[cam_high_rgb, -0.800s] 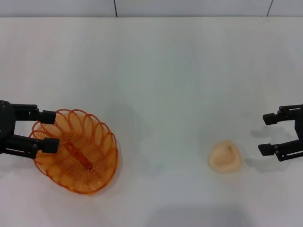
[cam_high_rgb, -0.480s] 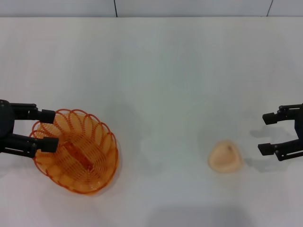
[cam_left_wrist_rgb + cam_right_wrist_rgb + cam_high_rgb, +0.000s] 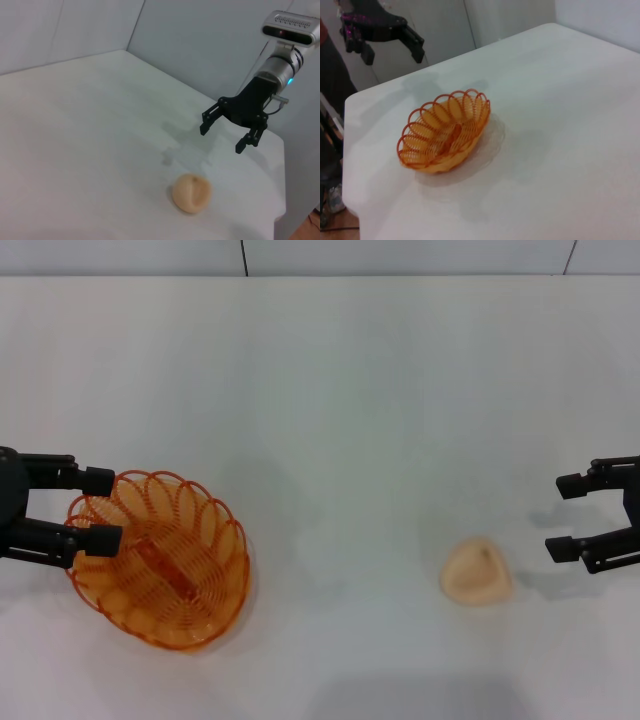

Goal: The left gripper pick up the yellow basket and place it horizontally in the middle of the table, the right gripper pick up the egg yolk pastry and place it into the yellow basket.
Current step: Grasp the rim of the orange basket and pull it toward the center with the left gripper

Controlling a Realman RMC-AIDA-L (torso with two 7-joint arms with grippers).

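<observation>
Hardly moved since before, my left gripper (image 3: 96, 510) spread over the yellow basket (image 3: 160, 560) rim at table (image 3: 330, 390) left, my right gripper (image 3: 567, 515) spread beside the egg yolk pastry (image 3: 477, 571).

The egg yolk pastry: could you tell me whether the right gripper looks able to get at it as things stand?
Probably yes. The right gripper hovers open beside the egg yolk pastry, which lies alone on the table. Nothing stands between them, and the yellow basket sits far off by the left gripper.
</observation>
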